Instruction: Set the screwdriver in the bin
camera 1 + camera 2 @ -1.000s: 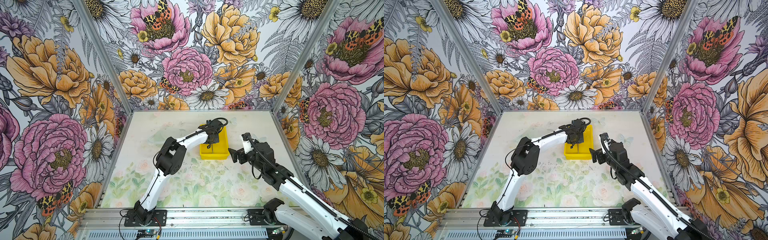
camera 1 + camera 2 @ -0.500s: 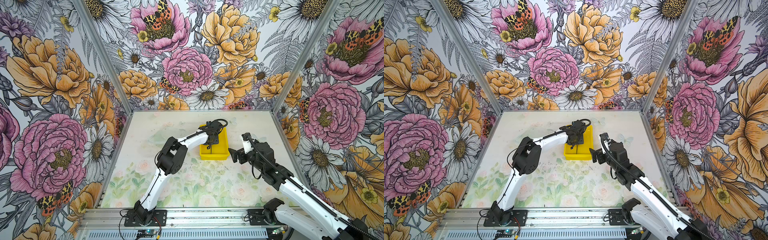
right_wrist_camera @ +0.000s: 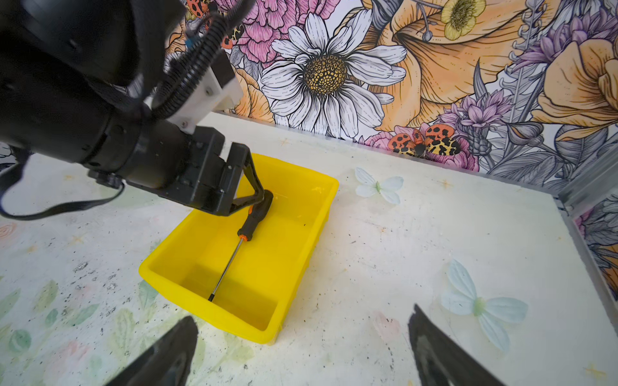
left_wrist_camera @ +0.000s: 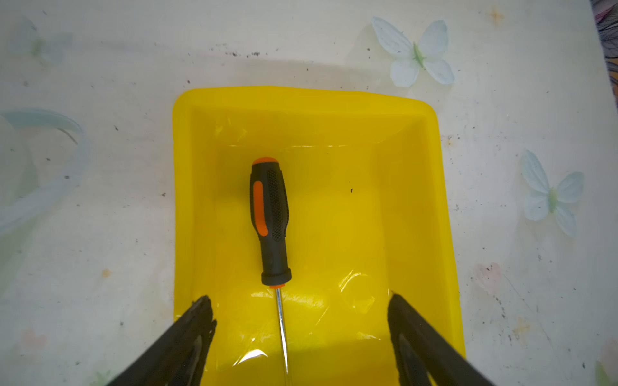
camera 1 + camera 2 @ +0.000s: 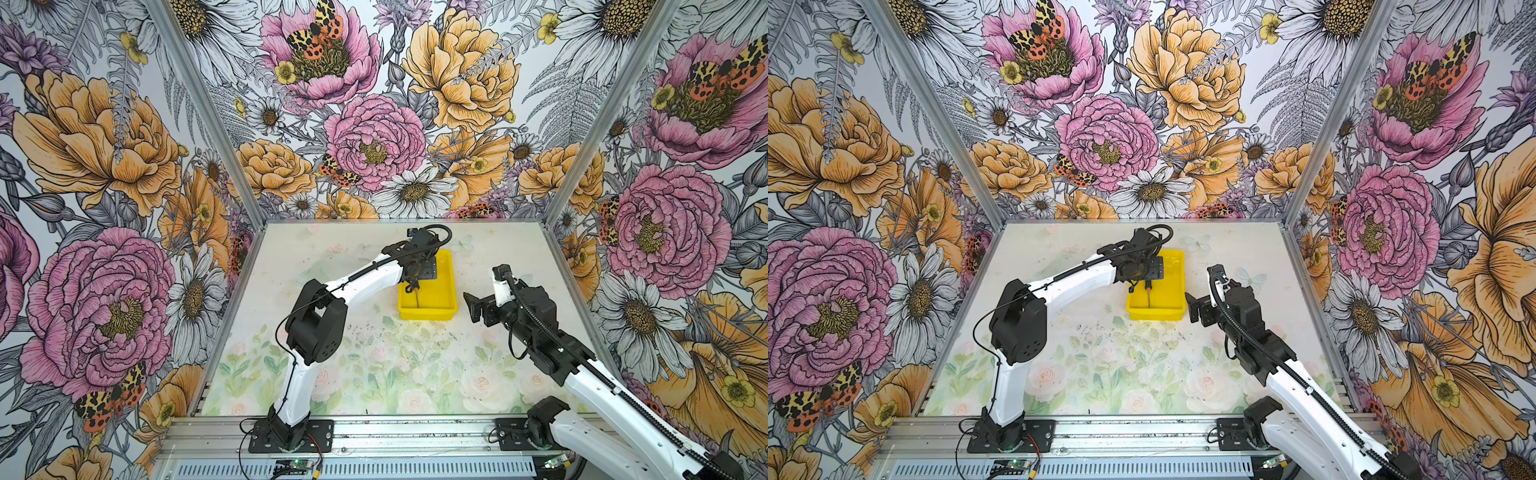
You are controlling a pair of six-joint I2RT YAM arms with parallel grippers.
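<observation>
we see the screwdriver [image 4: 270, 220] lying flat on the floor of the bin [image 4: 301, 97], handle toward the far wall, shaft pointing near. the left gripper [image 4: 298, 300] hangs over it with its jaws spread wide, gripping nothing. the right gripper [image 3: 303, 314] sits just right of the bin, jaws also apart and empty. the danger, as we judge it, lies in the way out: a finger lifting crookedly could snag the handle or clip the yellow rim and drag the light tray across the table [image 3: 434, 234]. in both top views the left wrist covers the handle, leaving only the shaft. the left wrist view cuts off the shaft tip, and from the right wrist view we cannot tell whether a finger touches the handle.
</observation>
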